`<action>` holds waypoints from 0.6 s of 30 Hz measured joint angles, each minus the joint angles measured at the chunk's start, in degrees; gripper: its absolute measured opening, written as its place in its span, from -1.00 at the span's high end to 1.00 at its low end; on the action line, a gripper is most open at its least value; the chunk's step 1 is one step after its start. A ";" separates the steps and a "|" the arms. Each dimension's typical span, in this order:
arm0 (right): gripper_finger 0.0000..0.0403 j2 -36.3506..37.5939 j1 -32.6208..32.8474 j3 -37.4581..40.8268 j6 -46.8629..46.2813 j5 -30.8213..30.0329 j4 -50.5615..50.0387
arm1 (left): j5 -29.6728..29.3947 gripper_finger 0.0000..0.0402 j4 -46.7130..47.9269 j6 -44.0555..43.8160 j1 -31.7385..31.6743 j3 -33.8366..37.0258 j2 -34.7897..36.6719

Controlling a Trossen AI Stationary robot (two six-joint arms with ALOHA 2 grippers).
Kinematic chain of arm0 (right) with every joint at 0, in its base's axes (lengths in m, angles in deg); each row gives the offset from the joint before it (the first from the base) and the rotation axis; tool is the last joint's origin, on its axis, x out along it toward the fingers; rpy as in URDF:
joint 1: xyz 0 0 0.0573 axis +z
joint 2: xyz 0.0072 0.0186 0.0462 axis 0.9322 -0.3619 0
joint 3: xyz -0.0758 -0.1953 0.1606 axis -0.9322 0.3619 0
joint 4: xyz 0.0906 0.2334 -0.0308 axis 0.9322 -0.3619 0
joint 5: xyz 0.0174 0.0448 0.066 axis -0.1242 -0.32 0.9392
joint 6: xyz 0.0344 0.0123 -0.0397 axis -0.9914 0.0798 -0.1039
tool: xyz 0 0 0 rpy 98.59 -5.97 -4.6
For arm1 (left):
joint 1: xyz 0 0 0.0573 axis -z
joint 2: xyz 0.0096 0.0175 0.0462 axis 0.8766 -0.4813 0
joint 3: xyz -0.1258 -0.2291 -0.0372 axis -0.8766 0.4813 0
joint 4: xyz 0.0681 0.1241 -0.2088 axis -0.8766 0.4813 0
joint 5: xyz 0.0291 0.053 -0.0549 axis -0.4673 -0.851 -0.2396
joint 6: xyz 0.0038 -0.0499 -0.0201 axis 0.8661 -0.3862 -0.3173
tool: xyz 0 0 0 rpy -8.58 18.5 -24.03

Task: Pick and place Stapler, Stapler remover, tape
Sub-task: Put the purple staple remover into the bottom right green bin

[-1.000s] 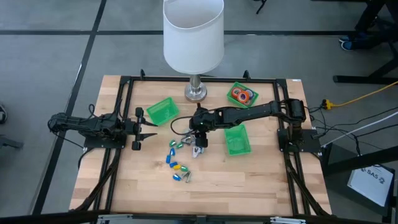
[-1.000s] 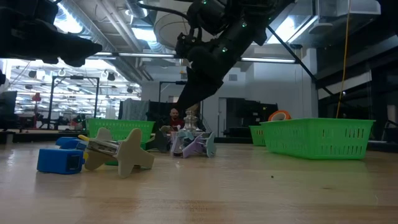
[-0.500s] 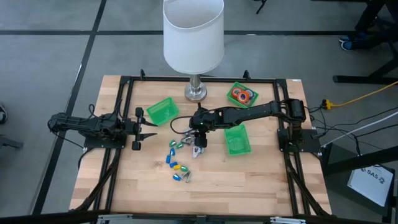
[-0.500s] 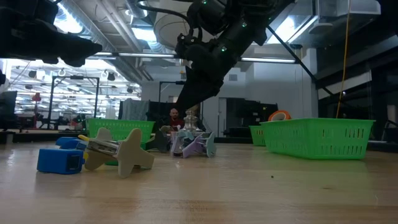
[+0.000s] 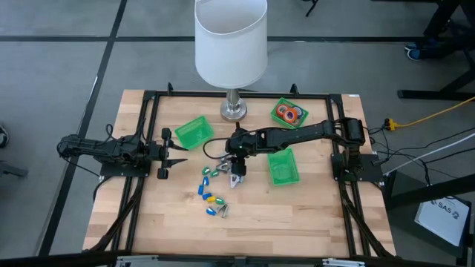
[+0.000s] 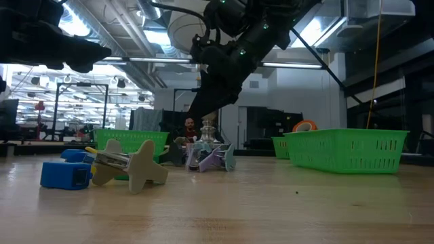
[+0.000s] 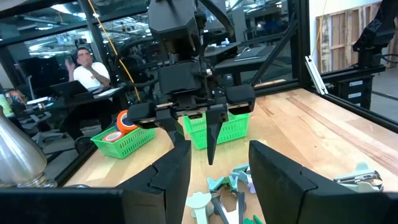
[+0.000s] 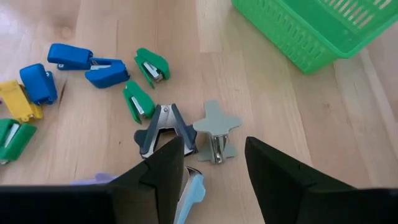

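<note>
My right gripper (image 8: pixel 213 144) hovers open over a cluster of stapler removers at the table's middle: a grey-green one (image 8: pixel 216 132), a dark-and-silver one (image 8: pixel 163 127) and a pale blue one (image 8: pixel 190 190). Its fingers point slanting down and touch none of them. Small staplers lie flat beside them: blue (image 8: pixel 69 56), green (image 8: pixel 152 66) and yellow (image 8: pixel 15 101). The tape rolls (image 5: pixel 289 113) lie in the far right green bin. My left gripper (image 5: pixel 168 153) waits open and level at the table's left, holding nothing.
A lamp with a white shade (image 5: pixel 230 41) stands on its metal base (image 5: pixel 233 111) at the far middle. An empty green bin (image 5: pixel 193 132) sits to the far left of the cluster, another (image 5: pixel 283 166) to its right. Black frame rails (image 5: pixel 145 133) border the table.
</note>
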 joint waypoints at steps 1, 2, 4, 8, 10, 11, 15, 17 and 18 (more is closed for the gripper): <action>0.13 0.00 0.14 0.00 -0.01 0.00 0.00 | 0.00 0.22 0.02 0.02 0.00 0.00 0.00; 0.13 0.00 0.30 0.00 0.01 0.01 0.04 | 0.00 0.22 0.02 0.02 0.00 -0.02 -0.02; 0.13 0.00 0.55 0.00 0.07 0.15 0.05 | 0.00 0.22 0.00 0.02 0.01 0.00 -0.01; 0.13 0.00 0.55 0.02 0.09 0.15 0.46 | 0.00 0.22 0.00 0.02 0.00 0.00 0.00; 0.13 0.00 0.52 0.02 0.11 0.12 1.02 | 0.00 0.22 0.00 0.02 0.00 0.00 0.00; 0.13 0.00 0.50 0.02 0.06 0.11 1.42 | 0.00 0.22 0.02 0.02 0.01 -0.02 0.00; 0.13 0.00 0.53 0.02 -1.97 0.15 3.23 | 0.00 0.22 0.00 0.02 0.01 0.00 0.00; 0.13 0.02 0.55 0.02 -2.82 0.81 3.68 | 0.00 0.22 0.01 0.02 0.02 0.00 0.00; 0.13 0.02 0.55 0.02 -2.84 1.57 3.67 | 0.00 0.22 0.00 0.02 0.00 0.00 0.00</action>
